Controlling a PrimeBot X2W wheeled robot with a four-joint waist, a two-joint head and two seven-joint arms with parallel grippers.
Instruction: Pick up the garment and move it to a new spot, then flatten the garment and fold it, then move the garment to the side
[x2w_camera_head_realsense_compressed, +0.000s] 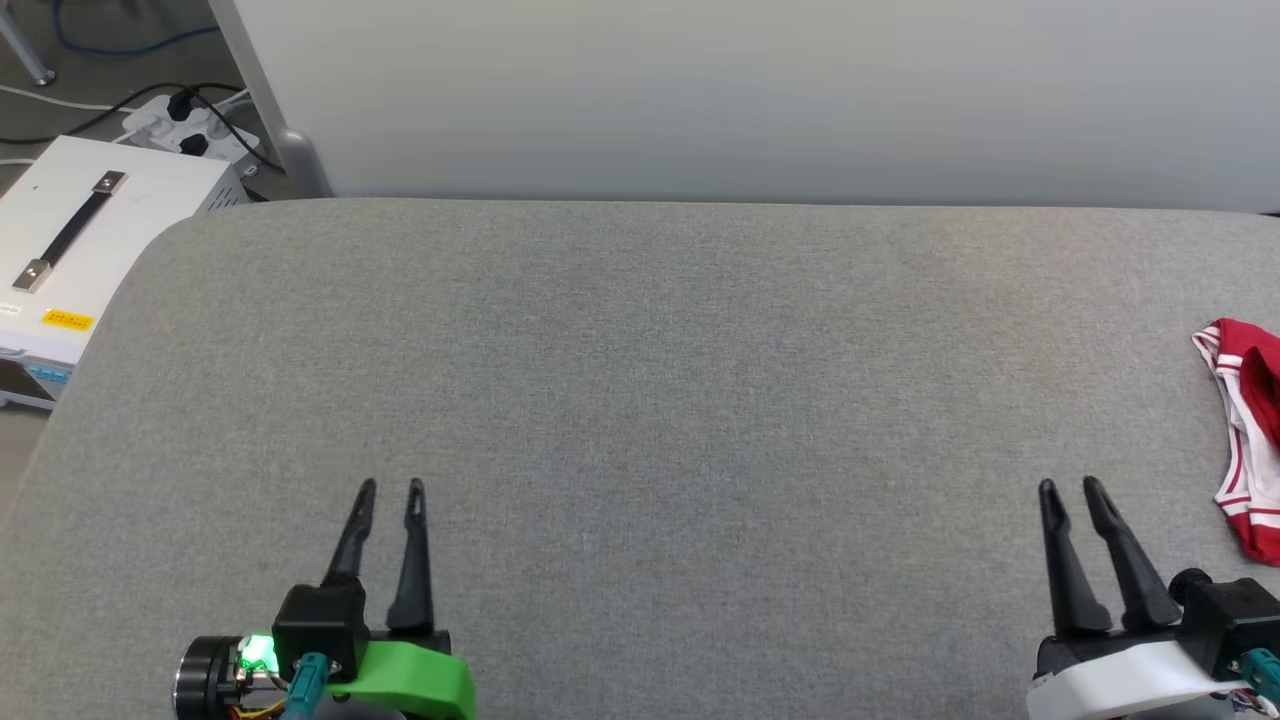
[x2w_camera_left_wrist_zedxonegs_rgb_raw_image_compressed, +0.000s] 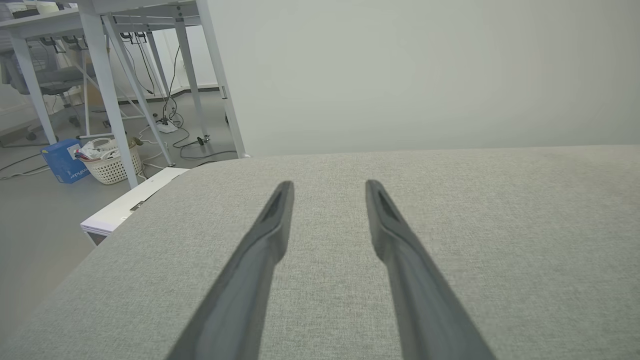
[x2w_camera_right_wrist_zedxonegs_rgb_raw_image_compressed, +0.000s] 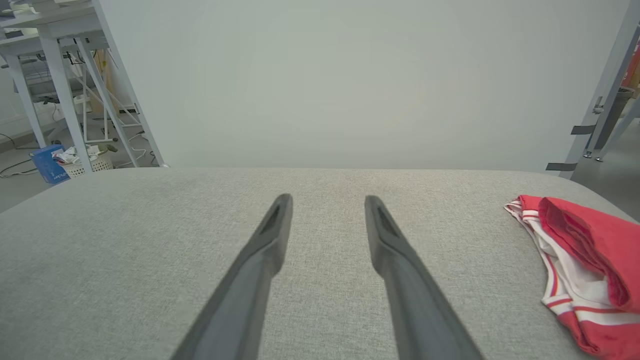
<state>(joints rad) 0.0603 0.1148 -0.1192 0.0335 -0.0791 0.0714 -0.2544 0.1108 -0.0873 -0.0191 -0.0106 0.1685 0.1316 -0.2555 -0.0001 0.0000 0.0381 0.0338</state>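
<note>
The garment (x2w_camera_head_realsense_compressed: 1250, 440) lies folded at the far right edge of the grey table (x2w_camera_head_realsense_compressed: 640, 400), red with white parts and red-striped trim; its lettering is hidden. In the right wrist view the garment (x2w_camera_right_wrist_zedxonegs_rgb_raw_image_compressed: 580, 265) sits to the right of my fingers. My right gripper (x2w_camera_head_realsense_compressed: 1070, 488) hovers open at the lower right, a short way left of the garment and apart from it. My left gripper (x2w_camera_head_realsense_compressed: 391, 487) is open at the lower left with nothing between its fingers. Both pairs of fingers (x2w_camera_left_wrist_zedxonegs_rgb_raw_image_compressed: 275, 220) (x2w_camera_right_wrist_zedxonegs_rgb_raw_image_compressed: 275, 230) point across bare cloth toward the pale wall.
A white box (x2w_camera_head_realsense_compressed: 90, 240) with a black handle stands off the table's left corner, with a power strip (x2w_camera_head_realsense_compressed: 190, 125) and cables behind it. Table legs, a white basket (x2w_camera_left_wrist_zedxonegs_rgb_raw_image_compressed: 107, 162) and a blue box (x2w_camera_left_wrist_zedxonegs_rgb_raw_image_compressed: 62, 160) stand on the floor to the left.
</note>
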